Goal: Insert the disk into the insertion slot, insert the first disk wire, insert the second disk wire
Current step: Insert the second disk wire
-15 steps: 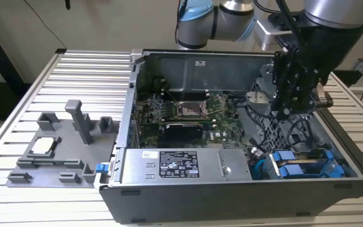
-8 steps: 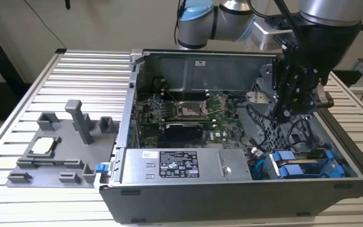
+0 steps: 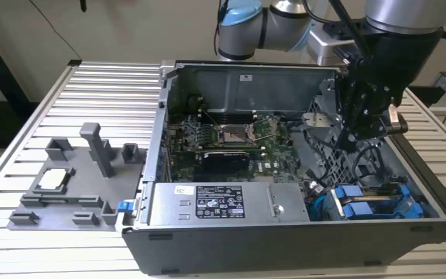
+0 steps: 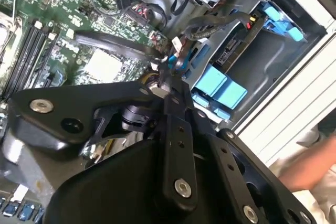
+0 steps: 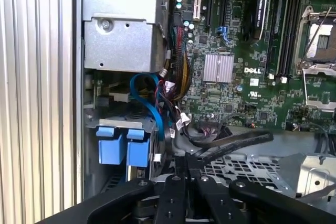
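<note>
Two blue carrier handles (image 3: 366, 208) sit side by side in the grey drive cage (image 3: 339, 168) at the case's front corner, on the exterior view's right. The disk (image 5: 119, 142) in its blue frame sits inside the insertion slot (image 5: 105, 124), also visible in the second wrist view (image 4: 220, 85). My gripper (image 3: 360, 136) hangs inside the case above the perforated cage (image 5: 236, 169). Its fingers are shut (image 5: 187, 162), and a black flat wire (image 5: 233, 142) runs out from between the tips (image 4: 169, 80). Blue wires (image 5: 149, 103) curl beside the disk.
The grey labelled power supply (image 3: 219, 203) stands next to the cage, with the green motherboard (image 3: 223, 136) behind it. A grey fixture (image 3: 68, 186) sits on the slatted table at the exterior view's left. A person's hand (image 4: 310, 166) is beside the case wall.
</note>
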{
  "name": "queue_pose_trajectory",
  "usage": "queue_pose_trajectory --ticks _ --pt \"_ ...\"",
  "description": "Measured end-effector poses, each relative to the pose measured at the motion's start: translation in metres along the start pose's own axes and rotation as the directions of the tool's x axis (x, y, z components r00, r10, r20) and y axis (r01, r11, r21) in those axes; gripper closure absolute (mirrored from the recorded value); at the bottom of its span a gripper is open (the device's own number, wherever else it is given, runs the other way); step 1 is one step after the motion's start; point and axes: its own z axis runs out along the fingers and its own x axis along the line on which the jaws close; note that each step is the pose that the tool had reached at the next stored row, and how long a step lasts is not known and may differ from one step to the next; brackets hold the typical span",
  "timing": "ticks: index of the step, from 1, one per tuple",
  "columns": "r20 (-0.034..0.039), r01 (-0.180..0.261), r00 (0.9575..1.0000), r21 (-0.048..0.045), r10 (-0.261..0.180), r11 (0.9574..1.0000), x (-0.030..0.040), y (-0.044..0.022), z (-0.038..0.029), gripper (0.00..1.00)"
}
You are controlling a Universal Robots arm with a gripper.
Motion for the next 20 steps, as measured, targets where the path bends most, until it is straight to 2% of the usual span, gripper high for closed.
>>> queue_pose_trajectory --ticks 1,4,5,8,10,12,13,15,16,17,20 --pt "0.0 0.0 1.0 0.0 0.0 1.0 0.0005 0.0001 0.0003 0.88" --pt "0.0002 0.001 1.0 0.0 -0.001 1.0 0.0018 0.0002 0.0009 0.89" --pt "0.0003 0.002 1.0 -0.0001 -0.002 1.0 0.0019 0.0001 -0.0012 0.89" --pt "0.0006 0.002 1.0 0.0 -0.002 1.0 0.0023 0.0014 -0.0135 0.89" --pt "0.0008 0.006 1.0 0.0001 -0.006 1.0 0.0008 0.003 -0.0167 0.88" --pt "-0.002 0.014 0.9999 0.0002 -0.014 0.9999 -0.0032 0.0043 -0.0171 0.76" --pt "-0.0026 0.019 0.9998 0.0003 -0.019 0.9998 -0.0046 0.0052 -0.017 0.76" --pt "-0.0029 0.03 0.9995 0.0013 -0.03 0.9995 -0.0072 0.007 -0.016 0.64" --pt "-0.0028 0.035 0.9994 0.0022 -0.035 0.9994 -0.0084 0.0077 -0.015 0.64" --pt "-0.0047 0.043 0.9991 0.0026 -0.043 0.9991 -0.0096 0.008 -0.0141 0.58" --pt "-0.0146 0.064 0.9978 0.0076 -0.064 0.9979 -0.0141 0.008 -0.0113 0.58"
